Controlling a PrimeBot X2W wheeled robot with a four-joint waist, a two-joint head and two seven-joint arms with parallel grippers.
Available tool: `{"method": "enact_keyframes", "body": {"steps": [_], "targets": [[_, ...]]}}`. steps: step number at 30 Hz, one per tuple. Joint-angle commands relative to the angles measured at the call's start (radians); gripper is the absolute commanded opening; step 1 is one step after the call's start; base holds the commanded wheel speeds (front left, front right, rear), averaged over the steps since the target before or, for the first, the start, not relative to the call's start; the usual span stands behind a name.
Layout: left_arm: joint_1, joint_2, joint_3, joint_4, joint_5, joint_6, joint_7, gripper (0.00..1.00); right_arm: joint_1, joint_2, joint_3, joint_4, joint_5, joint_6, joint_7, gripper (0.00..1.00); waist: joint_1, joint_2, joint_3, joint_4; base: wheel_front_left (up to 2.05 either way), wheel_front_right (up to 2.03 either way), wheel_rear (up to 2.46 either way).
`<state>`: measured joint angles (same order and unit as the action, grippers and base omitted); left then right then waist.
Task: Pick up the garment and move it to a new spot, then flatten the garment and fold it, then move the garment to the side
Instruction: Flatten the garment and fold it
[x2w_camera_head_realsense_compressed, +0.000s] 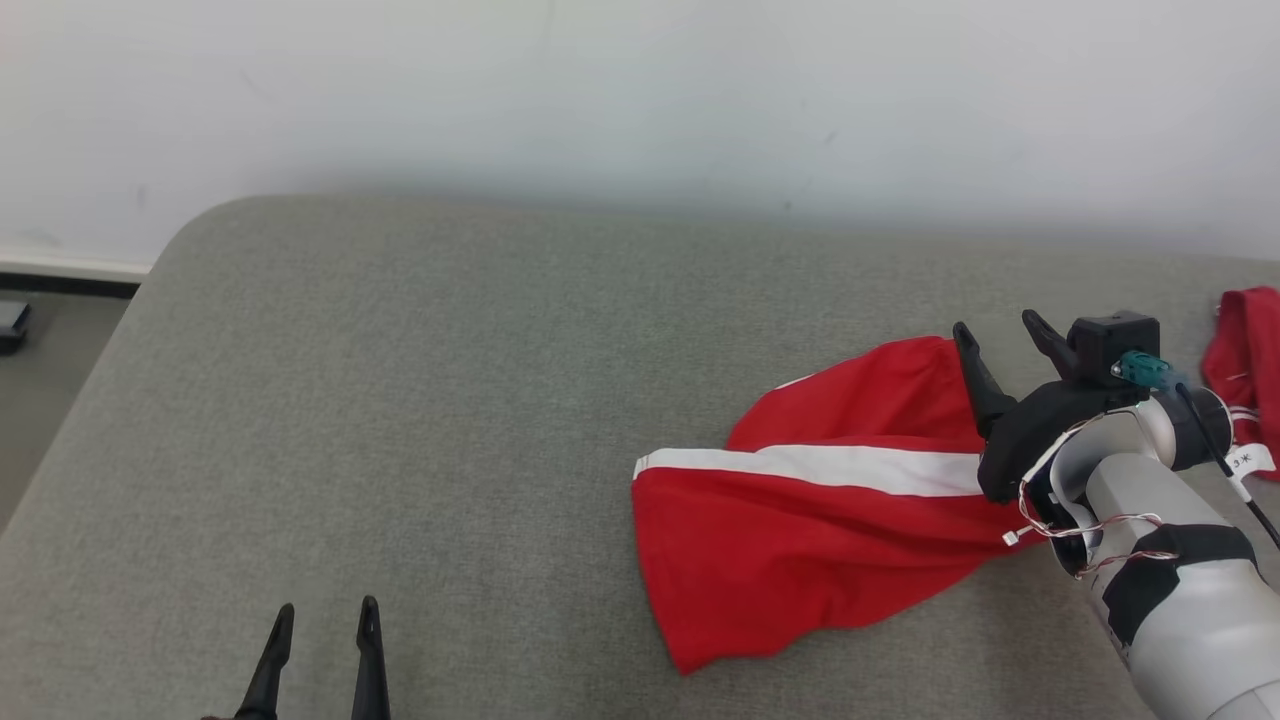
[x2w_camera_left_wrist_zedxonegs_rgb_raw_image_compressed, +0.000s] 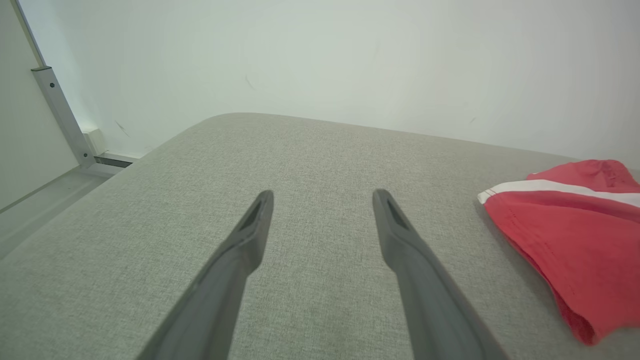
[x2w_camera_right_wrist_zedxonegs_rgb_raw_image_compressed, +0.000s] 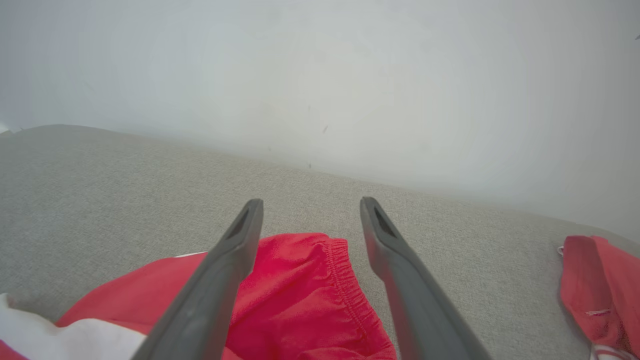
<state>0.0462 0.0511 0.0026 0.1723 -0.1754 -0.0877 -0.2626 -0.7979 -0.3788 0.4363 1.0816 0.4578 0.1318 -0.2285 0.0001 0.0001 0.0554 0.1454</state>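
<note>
Red garment (x2w_camera_head_realsense_compressed: 800, 520), shorts by the look of the gathered elastic waistband, with a white stripe (x2w_camera_head_realsense_compressed: 830, 468) running across it. It lies crumpled on the right half of a grey upholstered surface (x2w_camera_head_realsense_compressed: 450, 400), hem end toward the middle, waistband end toward the right and rear. Fabric is bunched and folded over itself, not flat. Right gripper (x2w_camera_head_realsense_compressed: 996, 323) sits over the waistband end, its two dark fingers spread well apart and pointing toward the back wall (x2w_camera_head_realsense_compressed: 640, 100). In the right wrist view the waistband (x2w_camera_right_wrist_zedxonegs_rgb_raw_image_compressed: 345, 280) lies below and between the fingers; the tips stand past the cloth edge over bare grey fabric, and nothing is pinched between them. Whether the lower part of the fingers touches the cloth I cannot tell. Left gripper (x2w_camera_head_realsense_compressed: 328, 606) is at the near left of the surface, well apart from the garment, fingers also spread wide with bare upholstery between them and nothing held. A second red piece of cloth (x2w_camera_head_realsense_compressed: 1245, 350) lies at the far right edge, apart from the garment, with a small white tag beside it. Off the surface's left corner, a strip of floor (x2w_camera_head_realsense_compressed: 50, 350) and a dark baseboard.
</note>
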Motion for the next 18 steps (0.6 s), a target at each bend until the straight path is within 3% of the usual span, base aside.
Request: {"method": "enact_keyframes", "body": {"steps": [1,7,11,18], "targets": [[0.014,-0.002,0.003,-0.002,0.007,0.000,-0.003,1.00,0.017,-0.001,0.004,-0.010,0.010,-0.003,-0.009,1.00,-0.0001,-0.0001,-0.026,-0.027,0.00,0.00,0.00],[0.039,-0.001,0.023,-0.013,0.011,-0.001,-0.003,1.00,0.080,-0.013,-0.011,-0.140,0.022,-0.003,-0.036,1.00,-0.0001,-0.0001,-0.057,-0.074,0.00,0.00,0.00],[0.048,-0.001,0.037,-0.024,0.012,0.001,-0.003,1.00,0.212,-0.022,-0.118,-0.359,-0.016,-0.003,-0.037,1.00,-0.0001,-0.0001,-0.066,-0.106,0.00,0.00,0.00],[0.054,-0.001,0.060,-0.038,0.026,-0.004,-0.003,1.00,0.457,0.034,-0.297,-0.618,-0.086,-0.003,-0.037,1.00,-0.0001,-0.0001,-0.070,-0.139,0.00,0.00,0.00]]}}
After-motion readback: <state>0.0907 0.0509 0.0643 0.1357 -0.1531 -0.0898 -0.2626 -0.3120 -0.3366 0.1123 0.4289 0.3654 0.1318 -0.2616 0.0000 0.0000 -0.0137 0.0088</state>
